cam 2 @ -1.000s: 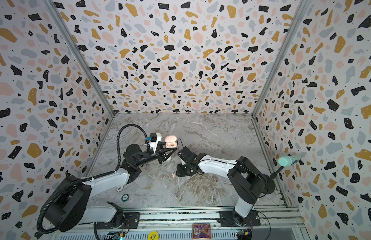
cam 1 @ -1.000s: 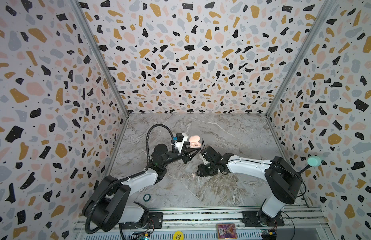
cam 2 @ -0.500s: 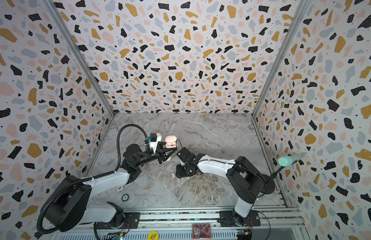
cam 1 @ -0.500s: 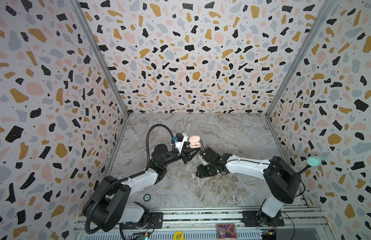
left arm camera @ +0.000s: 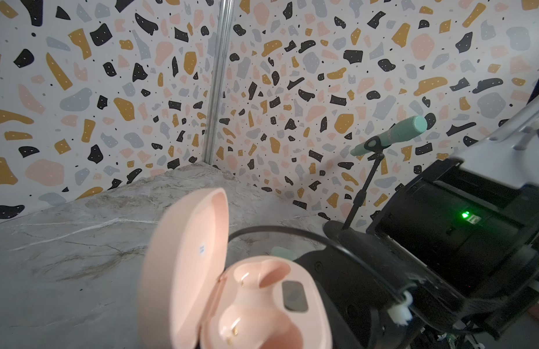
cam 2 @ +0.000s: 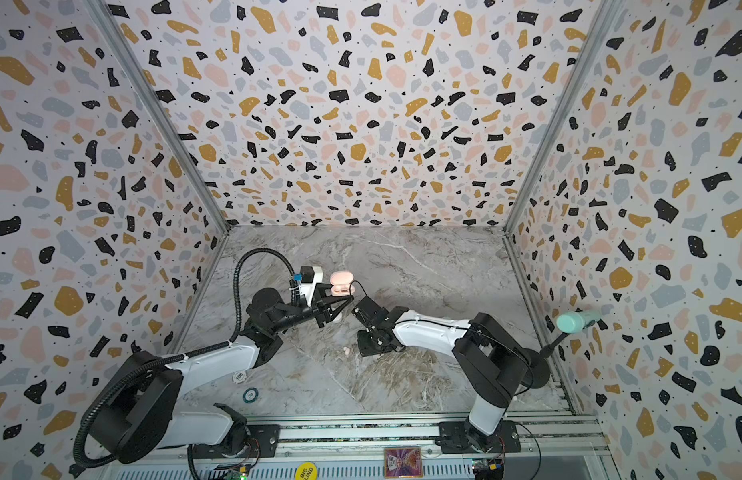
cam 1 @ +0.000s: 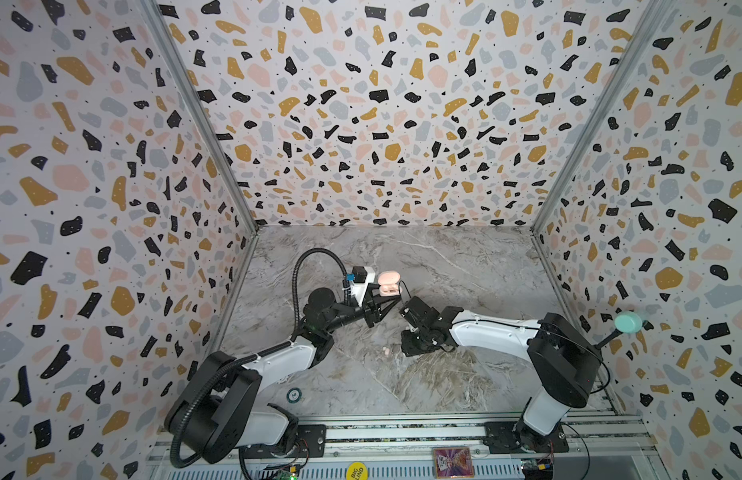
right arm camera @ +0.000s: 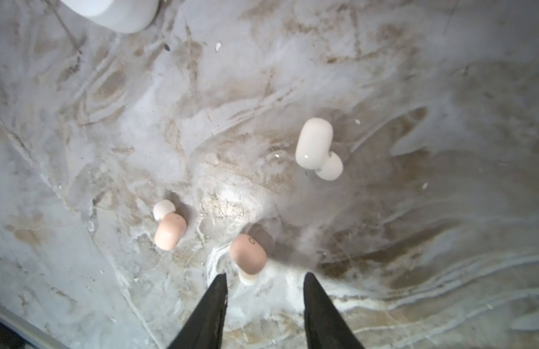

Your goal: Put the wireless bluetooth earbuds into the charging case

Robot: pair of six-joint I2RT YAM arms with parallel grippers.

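Now, left claw: pinching the open pink charging case, lifted off the tabletop.
right claw: spread, pointing down at the tabletop.
pink earbud: on the tabletop, just ahead of the gap between those tips.
second pink earbud: near it.
white earbud: farther off, apart.

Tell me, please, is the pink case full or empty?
Empty: the open case shows two bare sockets; a pink bud lies on the table.

Terrazzo-patterned walls in black, ochre, pink and grey enclose a grey marble-look floor on three sides. Metal strips run up the corners. The light seems even, perhaps from overhead.
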